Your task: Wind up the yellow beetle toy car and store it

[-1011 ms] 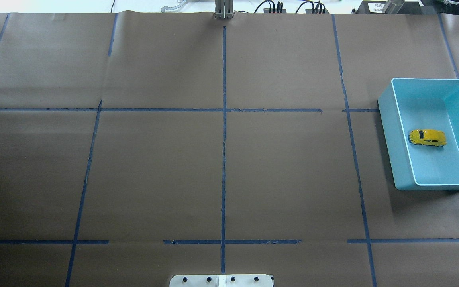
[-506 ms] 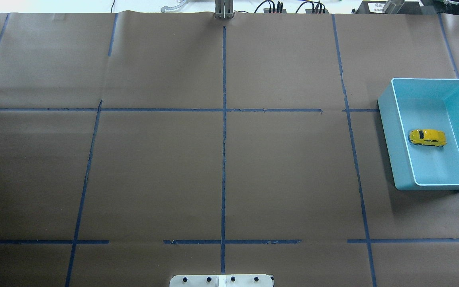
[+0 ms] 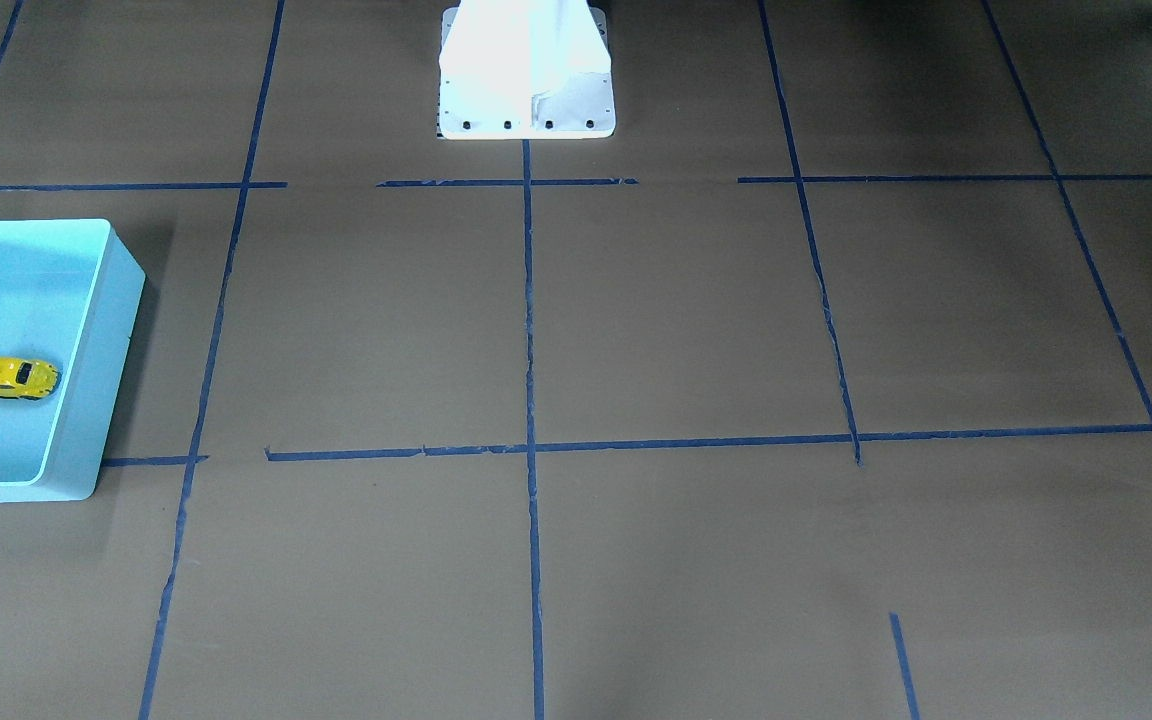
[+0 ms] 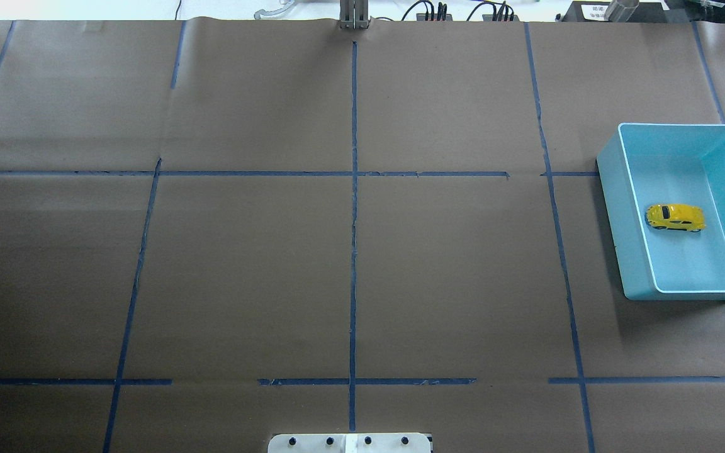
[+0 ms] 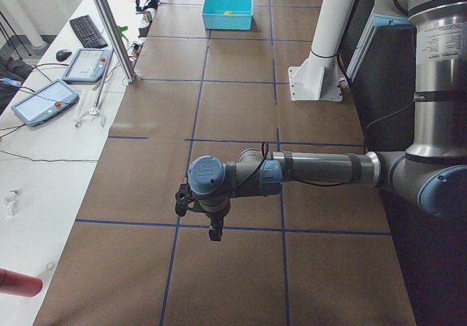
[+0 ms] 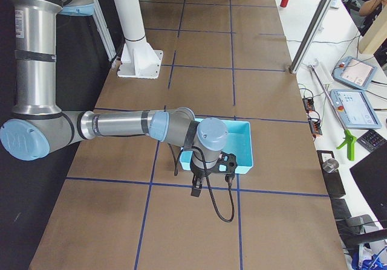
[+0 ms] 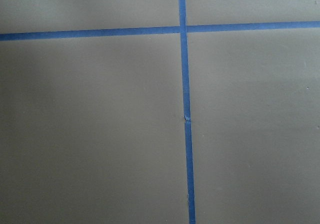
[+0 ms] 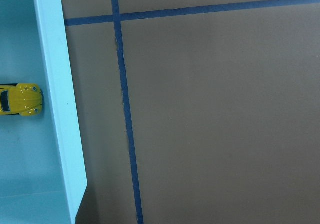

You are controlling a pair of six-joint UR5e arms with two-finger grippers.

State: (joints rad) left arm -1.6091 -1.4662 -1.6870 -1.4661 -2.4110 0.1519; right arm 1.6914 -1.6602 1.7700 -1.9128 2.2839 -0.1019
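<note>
The table is covered with brown paper (image 4: 243, 264), which is marked into a grid by blue tape lines (image 4: 354, 251). A light blue bin (image 4: 622, 220) is set on the paper near the table's right end. A white mounting plate (image 4: 350, 443) is fixed at the near middle edge. A keyboard (image 5: 87, 30) and a tablet (image 5: 86, 65) are laid on a white side bench (image 5: 44, 165).
</note>
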